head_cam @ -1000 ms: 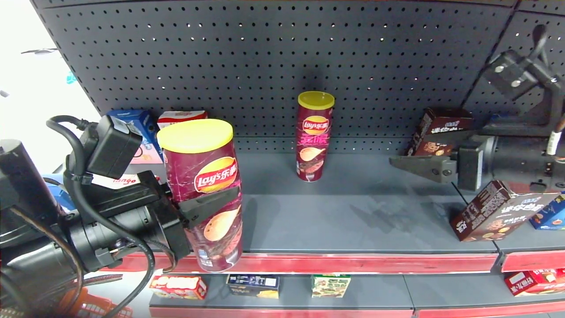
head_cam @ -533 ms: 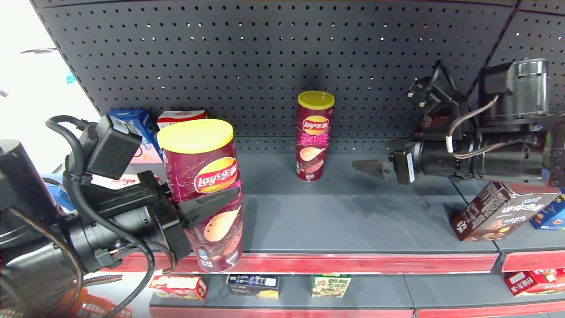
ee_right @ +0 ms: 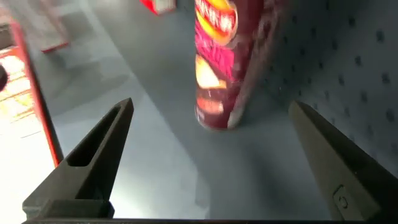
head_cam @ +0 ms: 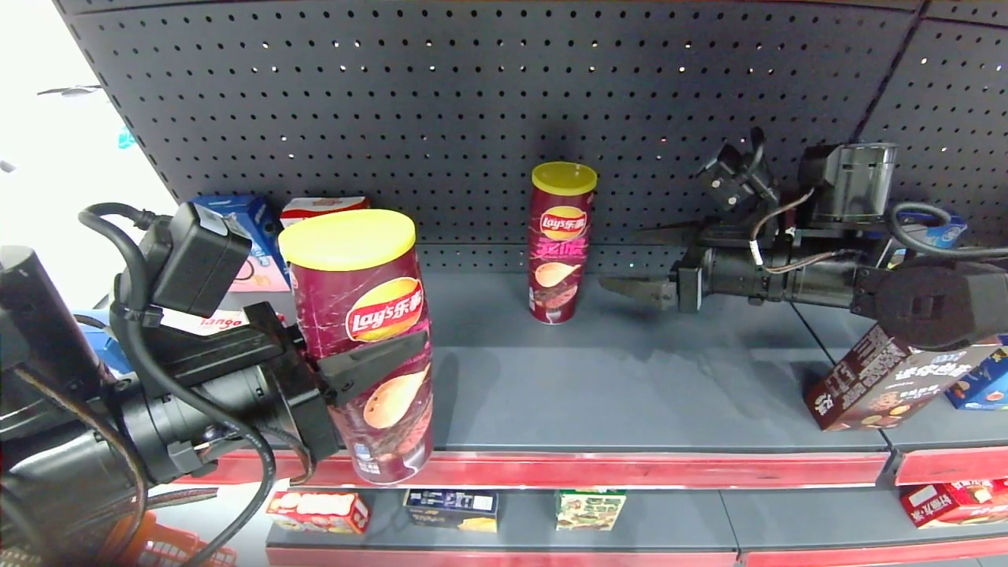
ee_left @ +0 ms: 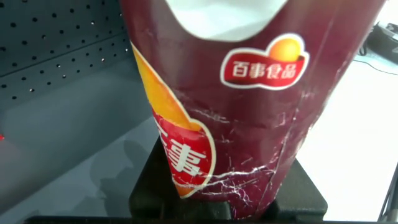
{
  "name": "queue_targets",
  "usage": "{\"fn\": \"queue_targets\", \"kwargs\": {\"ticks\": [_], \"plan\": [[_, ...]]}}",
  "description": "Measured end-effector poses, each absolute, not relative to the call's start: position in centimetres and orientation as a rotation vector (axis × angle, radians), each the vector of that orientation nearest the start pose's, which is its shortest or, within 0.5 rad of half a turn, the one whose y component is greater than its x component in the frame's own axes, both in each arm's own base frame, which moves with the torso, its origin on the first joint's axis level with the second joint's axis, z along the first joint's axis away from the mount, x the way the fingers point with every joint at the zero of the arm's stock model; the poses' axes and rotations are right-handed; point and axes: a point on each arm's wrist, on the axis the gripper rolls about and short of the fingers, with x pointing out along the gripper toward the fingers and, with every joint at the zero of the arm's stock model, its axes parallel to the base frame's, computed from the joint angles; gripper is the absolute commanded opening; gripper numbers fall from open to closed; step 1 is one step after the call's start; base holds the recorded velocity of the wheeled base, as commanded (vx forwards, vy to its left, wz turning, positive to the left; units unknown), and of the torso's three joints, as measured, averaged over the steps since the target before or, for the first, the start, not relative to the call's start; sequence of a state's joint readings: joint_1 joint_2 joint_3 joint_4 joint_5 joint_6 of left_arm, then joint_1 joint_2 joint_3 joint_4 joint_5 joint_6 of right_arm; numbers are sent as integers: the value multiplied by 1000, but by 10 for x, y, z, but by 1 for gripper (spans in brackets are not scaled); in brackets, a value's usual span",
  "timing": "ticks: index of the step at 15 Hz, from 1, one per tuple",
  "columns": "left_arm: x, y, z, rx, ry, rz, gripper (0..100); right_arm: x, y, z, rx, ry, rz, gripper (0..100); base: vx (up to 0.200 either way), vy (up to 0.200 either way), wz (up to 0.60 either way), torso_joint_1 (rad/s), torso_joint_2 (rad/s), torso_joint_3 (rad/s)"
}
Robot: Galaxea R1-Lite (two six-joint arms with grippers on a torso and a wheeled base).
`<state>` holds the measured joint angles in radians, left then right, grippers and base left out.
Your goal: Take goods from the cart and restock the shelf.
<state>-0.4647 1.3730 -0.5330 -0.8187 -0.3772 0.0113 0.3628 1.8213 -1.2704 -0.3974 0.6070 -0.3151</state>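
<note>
Progress: one standing can (head_cam: pixel 560 244) is seen upright at the back of the shelf (head_cam: pixel 630 386), against the pegboard (head_cam: pixel 472 102).
Left gripper (head_cam: pixel 394 354): clamped on the held can (head_cam: pixel 358 276), which is kept upright over the shelf's front edge and not yet set down.
Right gripper (ee_right: pixel 211 106): fingers spread wide, nothing held, pointed at the standing can, near it.
Remaining: the held can is judged still to be placed on the shelf.

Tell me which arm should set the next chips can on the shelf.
Left. The left gripper is shut on a chips can, held upright at the shelf's front edge. The right gripper is open and empty, pointing at the other can standing at the back.
</note>
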Motion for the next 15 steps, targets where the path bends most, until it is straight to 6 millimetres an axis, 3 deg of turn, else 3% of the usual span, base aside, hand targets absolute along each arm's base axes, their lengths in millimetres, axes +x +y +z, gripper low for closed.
{"fn": "queue_targets", "kwargs": {"ticks": [15], "plan": [[187, -105, 213, 12, 15, -872, 0, 402, 163, 229, -270, -43, 1054, 100, 0, 0, 0, 0, 0, 0]]}}
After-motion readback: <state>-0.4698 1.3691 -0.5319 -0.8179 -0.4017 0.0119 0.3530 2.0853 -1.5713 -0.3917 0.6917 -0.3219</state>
